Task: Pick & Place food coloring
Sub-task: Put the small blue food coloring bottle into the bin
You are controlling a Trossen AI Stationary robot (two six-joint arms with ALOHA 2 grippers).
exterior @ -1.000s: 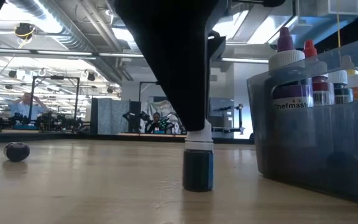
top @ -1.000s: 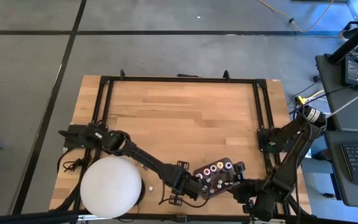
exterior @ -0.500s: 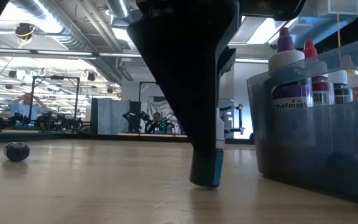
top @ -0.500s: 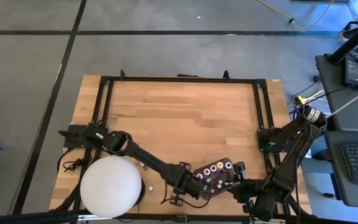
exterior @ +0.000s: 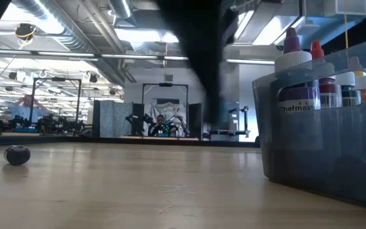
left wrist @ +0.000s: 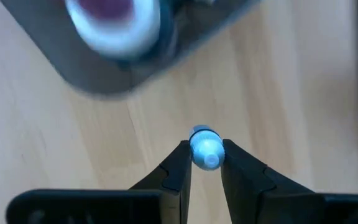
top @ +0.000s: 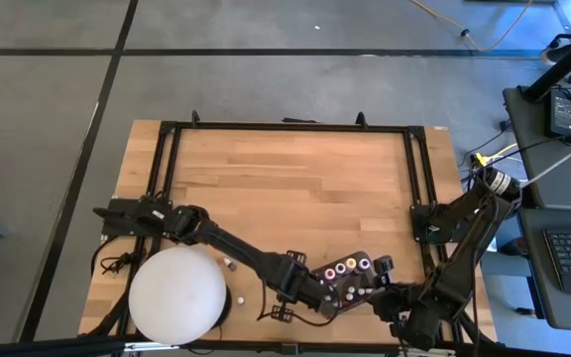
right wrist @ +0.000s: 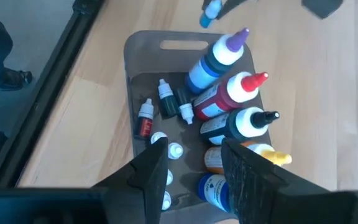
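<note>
The food coloring is mostly a set of small bottles point(right wrist: 225, 102) standing and lying in a dark grey tray point(top: 345, 283) at the table's near right. My left gripper point(left wrist: 205, 163) is shut on one tiny blue bottle with a white top point(left wrist: 205, 152), just left of the tray and above the wood. In the right wrist view that bottle point(right wrist: 211, 11) shows beyond the tray's far end. My right gripper point(right wrist: 194, 180) hovers open over the tray's near end, nothing between its fingers. In the low view the left arm point(exterior: 208, 63) is a dark blur. My left gripper pinches the tiny bottle's upper end point(left wrist: 194, 149) between its two fingertips point(left wrist: 180, 163), one on each side. The fingers point nearly straight down from above. The bottle hangs below them, clear of the table; its body is hidden under its own top.
A big white dome point(top: 178, 296) stands at the near left beside the left arm. Two tiny white-topped things point(top: 229, 265) lie on the wood next to it. A dark round lump point(exterior: 16, 154) sits farther off. The far half of the table point(top: 285, 178) is bare wood inside a black frame.
My left gripper has shut on the small bottle that stood upright on the table. It tipped the bottle, then raised it clear of the wood, and shifted a little toward the tray. My right gripper has kept still.
</note>
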